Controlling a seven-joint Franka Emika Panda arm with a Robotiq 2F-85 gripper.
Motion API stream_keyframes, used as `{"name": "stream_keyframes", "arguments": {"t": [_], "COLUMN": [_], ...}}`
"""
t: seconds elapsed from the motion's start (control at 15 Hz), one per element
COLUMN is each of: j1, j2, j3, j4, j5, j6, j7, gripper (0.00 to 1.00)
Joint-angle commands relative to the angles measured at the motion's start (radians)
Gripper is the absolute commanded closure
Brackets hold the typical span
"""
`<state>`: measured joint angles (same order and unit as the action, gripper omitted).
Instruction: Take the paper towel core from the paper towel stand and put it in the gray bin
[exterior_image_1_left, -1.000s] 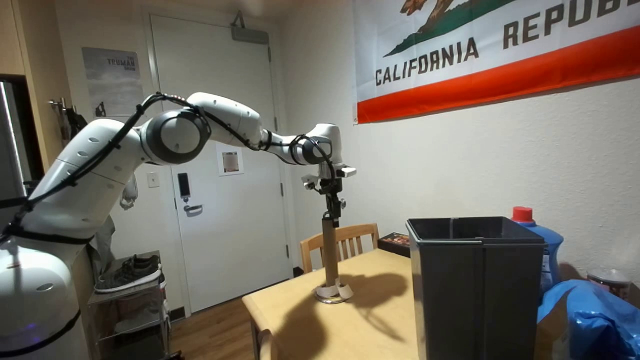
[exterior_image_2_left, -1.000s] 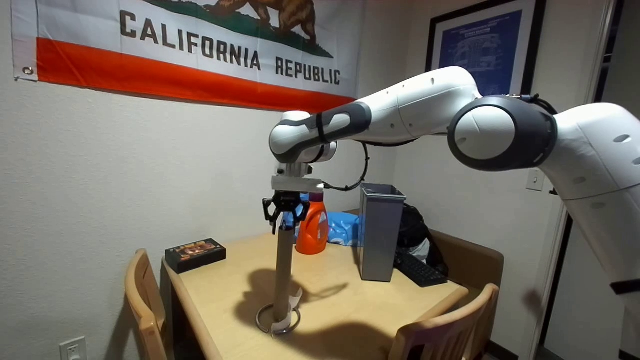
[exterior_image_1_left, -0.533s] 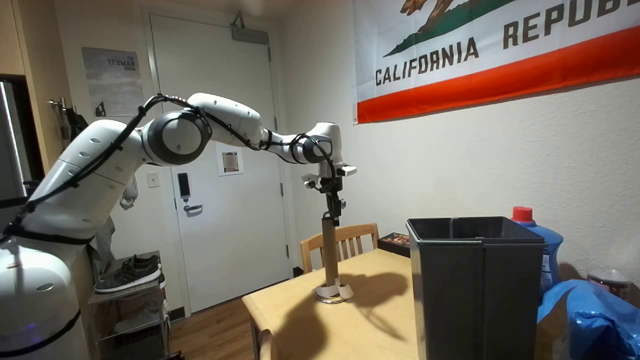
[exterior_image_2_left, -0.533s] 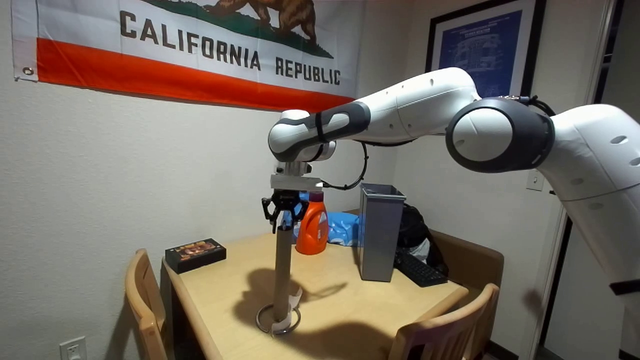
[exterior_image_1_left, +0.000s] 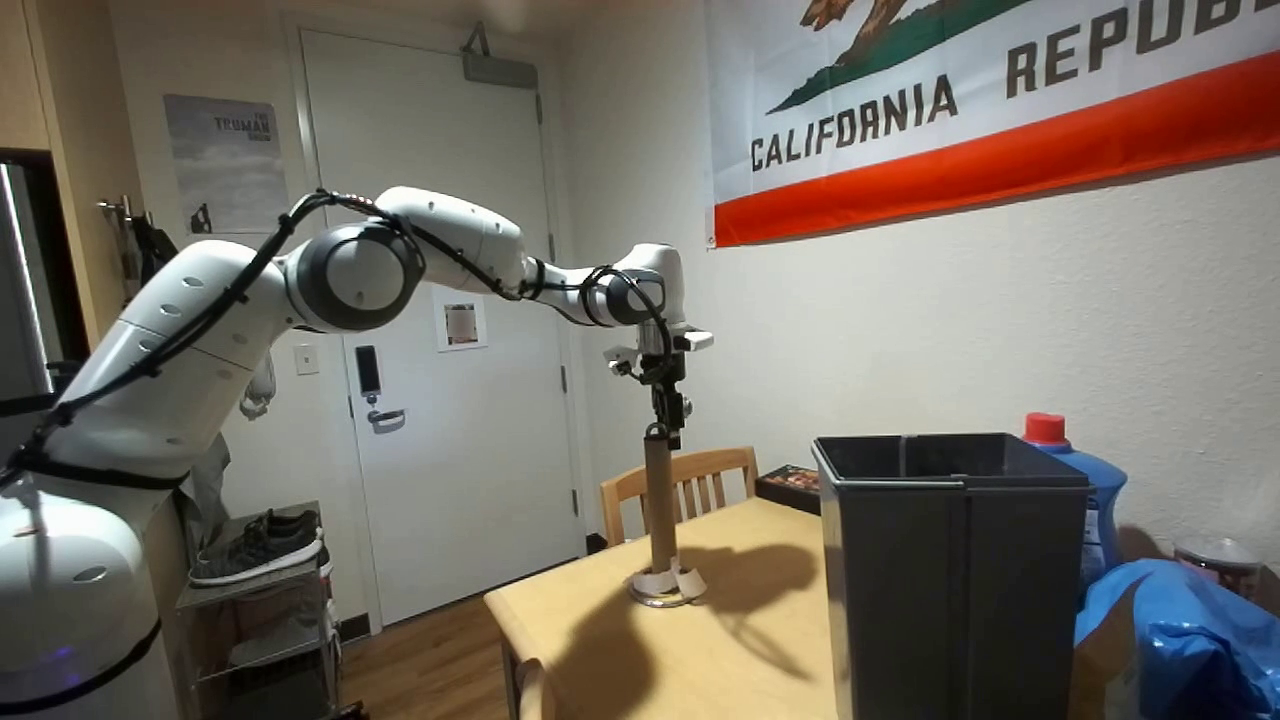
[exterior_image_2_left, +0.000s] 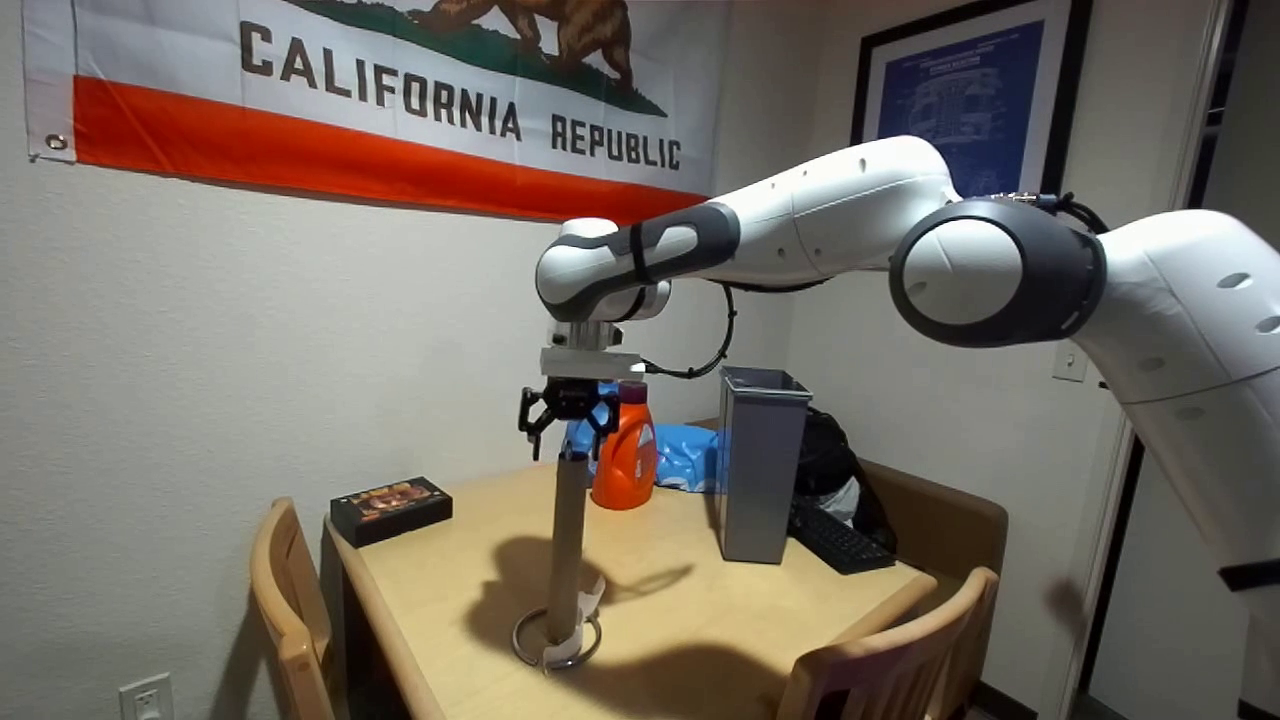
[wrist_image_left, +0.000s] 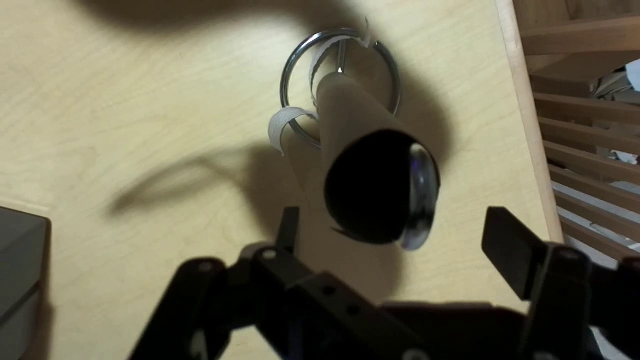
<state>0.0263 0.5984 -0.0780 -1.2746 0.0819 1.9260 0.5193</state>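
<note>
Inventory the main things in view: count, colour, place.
flag: one, mostly white and red, on wall
table: one, tan, below flag
paper towel stand: one, silvery, on table
paper towel core: one, brown-grey, on stand
gray bin: one, gray, on table
orange bottle: one, orange, on table
blue bottle: one, blue, near bin
blue bag: one, blue, near bin
black box: one, black, on table
keyboard: one, black, near bin
chairs: at least two, tan, around table
tool: one, black, open near core's top
arm: one, mostly white, above table
</note>
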Motion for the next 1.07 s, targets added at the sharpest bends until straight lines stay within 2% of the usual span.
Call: {"name": "stream_keyframes", "arguments": {"t": [0.0,0.47,0.53,0.6,0.73,0.87,1.0], "j1": [0.012,0.022,0.023,0.024,0.024,0.024,0.023], "j2": [0.020,0.026,0.027,0.027,0.028,0.027,0.020], "j3": [-0.012,-0.011,-0.011,-0.010,-0.010,-0.010,-0.010], "j4": [0.047,0.049,0.049,0.048,0.048,0.047,0.042], "j5": [-0.023,-0.051,-0.054,-0.055,-0.055,-0.054,-0.053], "j6": [-0.058,-0.081,-0.081,-0.080,-0.078,-0.074,-0.069], "j7": [0.019,0.013,0.011,0.009,0.008,0.008,0.005], "gripper": [0.00,0.00,0.09,0.28,0.44,0.58,0.60]}}
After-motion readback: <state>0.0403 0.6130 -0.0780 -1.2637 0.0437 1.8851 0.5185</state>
